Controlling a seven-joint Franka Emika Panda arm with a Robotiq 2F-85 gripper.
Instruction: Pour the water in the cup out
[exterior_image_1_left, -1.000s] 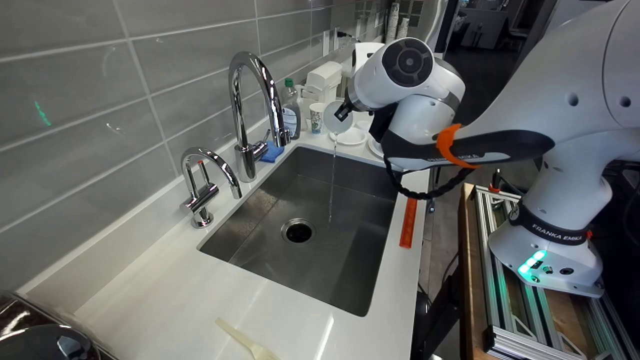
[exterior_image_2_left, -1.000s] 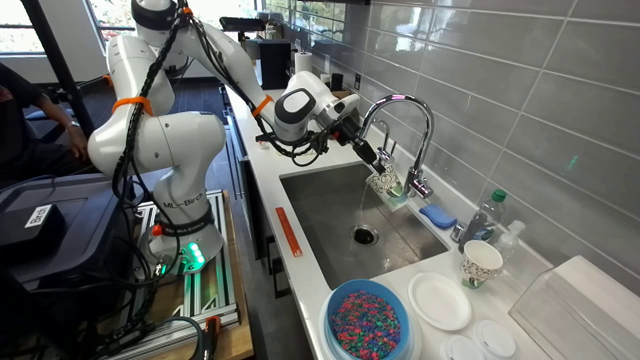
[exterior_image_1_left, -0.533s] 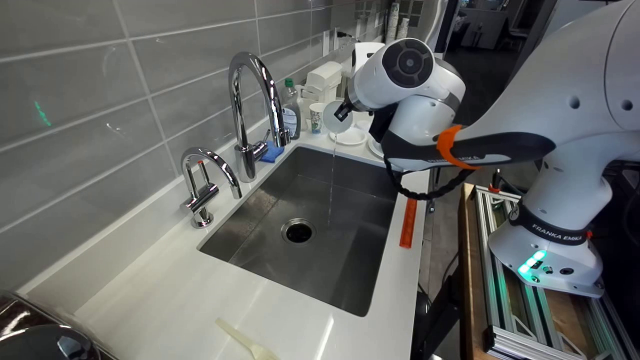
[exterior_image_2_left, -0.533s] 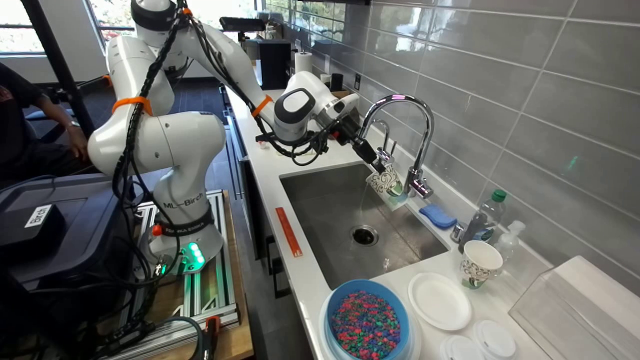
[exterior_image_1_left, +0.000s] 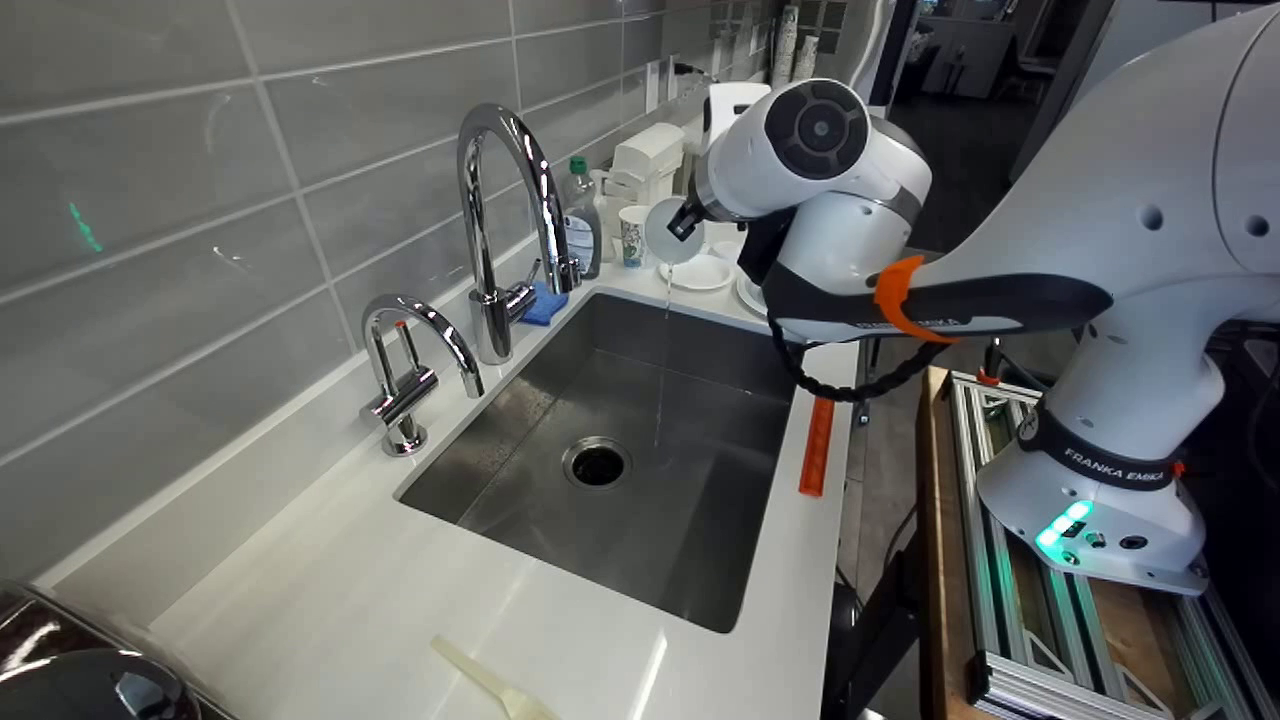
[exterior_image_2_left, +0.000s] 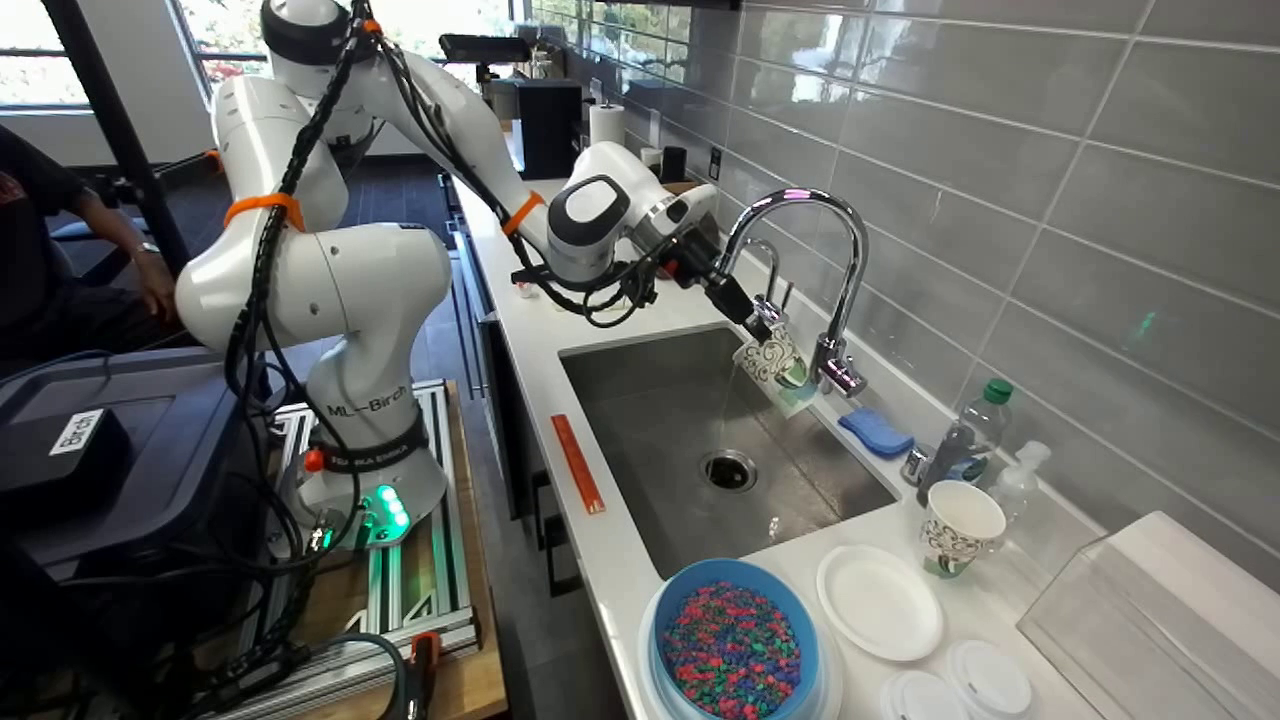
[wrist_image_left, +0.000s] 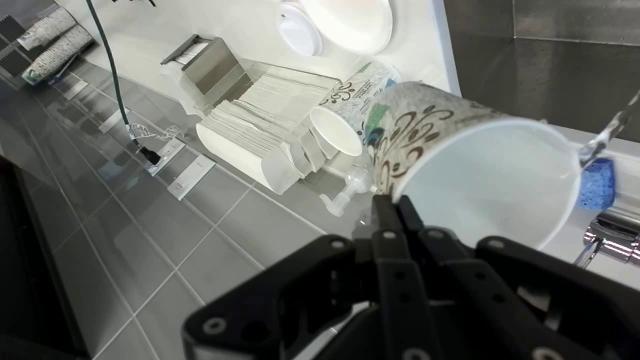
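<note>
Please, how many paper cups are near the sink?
2. The tilted cup is in the gripper, pouring into the sink; the upright cup stands on the counter beside the pump bottle. No others show nearby.

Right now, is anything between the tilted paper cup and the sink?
Nothing visible is. From the patterned paper cup, pinched in the gripper, a water stream falls freely into the steel sink; the tall chrome faucet stands aside.
</note>
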